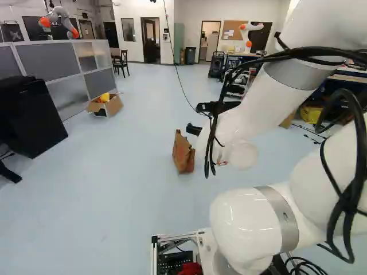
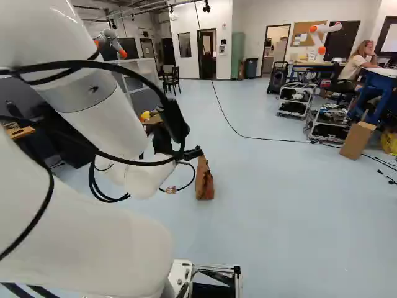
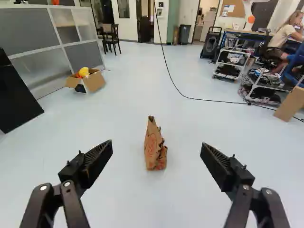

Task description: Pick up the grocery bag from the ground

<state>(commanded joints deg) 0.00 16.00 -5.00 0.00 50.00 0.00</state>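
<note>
On my far left, in the left base view, a black cabinet [image 1: 31,114] stands in front of the grey partition [image 1: 43,60], with another robot [image 1: 61,17] showing above it. At the partition's far end I see an open cardboard box [image 1: 109,107] holding something yellow [image 1: 105,97], and a dark chair [image 1: 122,62] well beyond it.

Next comes my target: the brown paper grocery bag [image 3: 153,149] stands upright on the pale blue floor [image 3: 114,128], ahead of the base. Its long axis runs up from the floor, with the narrow, crumpled top pointing up and the wider bottom down. Red print shows on the side facing my wrist camera.

My pincer [image 1: 193,117] is open; in the wrist view its two fingers stand wide apart, and I see the bag through the space between them, ahead of the tips and touching neither.

Farther back, a thin black cable [image 2: 236,129] trails along the floor, curving off to the right. On the far right I have a black wheeled case [image 2: 278,77], two loaded carts [image 2: 294,102], a leaning piece of cardboard [image 2: 356,140] and a blue table [image 2: 381,73].
</note>
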